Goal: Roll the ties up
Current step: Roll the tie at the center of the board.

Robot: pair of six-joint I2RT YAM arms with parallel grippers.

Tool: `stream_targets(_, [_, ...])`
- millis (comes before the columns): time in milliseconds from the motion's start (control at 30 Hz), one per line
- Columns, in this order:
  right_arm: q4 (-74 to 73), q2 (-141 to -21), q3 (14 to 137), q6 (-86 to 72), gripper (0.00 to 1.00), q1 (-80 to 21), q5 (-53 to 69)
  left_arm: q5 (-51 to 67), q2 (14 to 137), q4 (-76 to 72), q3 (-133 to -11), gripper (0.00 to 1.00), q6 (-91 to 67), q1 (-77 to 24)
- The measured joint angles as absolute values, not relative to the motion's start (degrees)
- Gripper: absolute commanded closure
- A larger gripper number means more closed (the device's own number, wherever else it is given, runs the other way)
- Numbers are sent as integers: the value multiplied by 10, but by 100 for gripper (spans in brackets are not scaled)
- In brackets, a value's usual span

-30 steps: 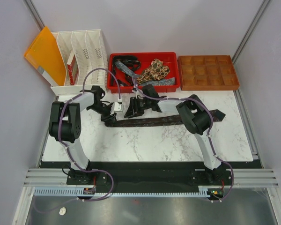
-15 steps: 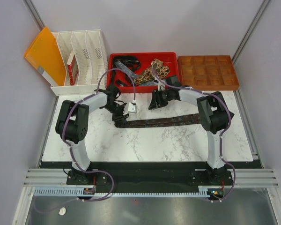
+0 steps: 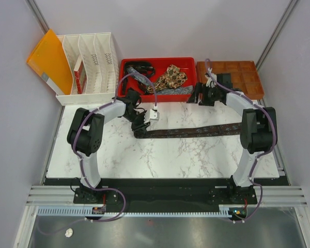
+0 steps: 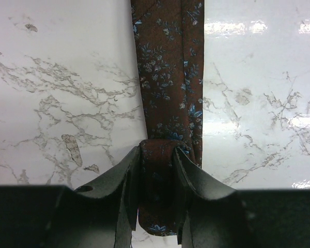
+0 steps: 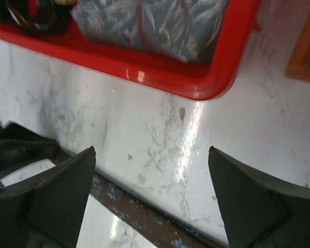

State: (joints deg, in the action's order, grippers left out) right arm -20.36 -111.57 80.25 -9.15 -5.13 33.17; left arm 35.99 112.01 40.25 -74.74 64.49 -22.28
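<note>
A dark brown tie [image 3: 196, 130] with small blue flowers lies stretched left to right across the marble table. My left gripper [image 3: 139, 127] is shut on its folded left end; in the left wrist view the fold [image 4: 157, 155] sits pinched between the gripper [image 4: 157, 151] and the rest of the tie [image 4: 170, 77] runs away from it. My right gripper [image 3: 199, 95] hangs open by the red tray's right corner, nothing between its fingers [image 5: 67, 186], apart from the tie [image 5: 139, 217] below. More ties lie in the red tray [image 3: 157, 97]: tan speckled [image 3: 173, 76], dark [image 3: 137, 67], blue patterned [image 5: 144, 26].
A white file rack [image 3: 90, 62] and an orange folder [image 3: 49, 59] stand at the back left. A brown compartment tray [image 3: 237, 80] sits at the back right, just behind the right arm. The red tray's rim [image 5: 196, 88] is close ahead of the right gripper.
The right gripper has opened wide and moved right and back toward the red tray's corner. The left gripper has dragged the tie's folded end to the right.
</note>
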Motion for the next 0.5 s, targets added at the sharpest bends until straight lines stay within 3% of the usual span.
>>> stream_targets(100, [-33,-1082,753,-251,2,-43,314,359,1120,401,-747,64,640,-223])
stream_targets(167, [51,-1082,759,-319,8,-42,296,358,1120,400,-747,64,639,-223])
stream_targets(267, [62,-1093,826,-343,9,-35,304,356,1120,399,-747,64,639,-223])
stream_targets(367, [-13,-1111,947,-241,8,-20,324,354,1120,396,-746,64,637,-224])
stream_targets(500, [-147,-1075,957,-32,12,-9,327,354,1120,388,-744,64,626,-224])
